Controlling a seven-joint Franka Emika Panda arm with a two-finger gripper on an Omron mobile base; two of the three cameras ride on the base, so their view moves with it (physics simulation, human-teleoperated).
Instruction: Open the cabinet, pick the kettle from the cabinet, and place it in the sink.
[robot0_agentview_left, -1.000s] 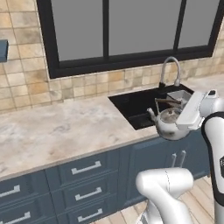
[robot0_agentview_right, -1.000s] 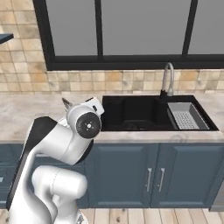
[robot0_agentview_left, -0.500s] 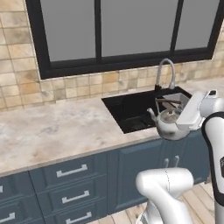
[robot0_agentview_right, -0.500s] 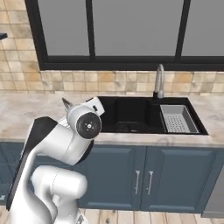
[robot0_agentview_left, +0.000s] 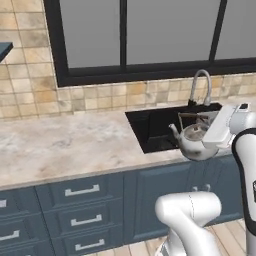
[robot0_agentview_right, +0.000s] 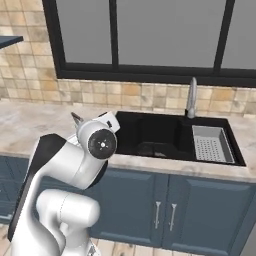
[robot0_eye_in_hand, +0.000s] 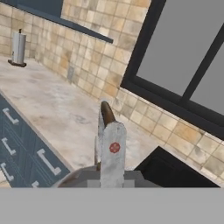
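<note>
One long marbled beige bench (robot0_agentview_left: 65, 145) runs under a dark-framed window, tan tiles behind it, blue drawers below. One black sink (robot0_agentview_right: 150, 132), one silver faucet (robot0_agentview_left: 200, 85), one grey tray (robot0_agentview_right: 211, 144), one kettle (robot0_agentview_left: 196, 141). The jaws (robot0_agentview_left: 212, 134) are clamped shut on the kettle's handle, holding it over the sink's front edge. Since a second ago the whole view has slid sideways; the grip hasn't changed.

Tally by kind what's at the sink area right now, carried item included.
Kettle: 1, held in the shut gripper at the sink's front edge
Sink: 1
Gooseneck faucet: 1
Grey perforated tray: 1, in the sink's right end
Total: 4
</note>
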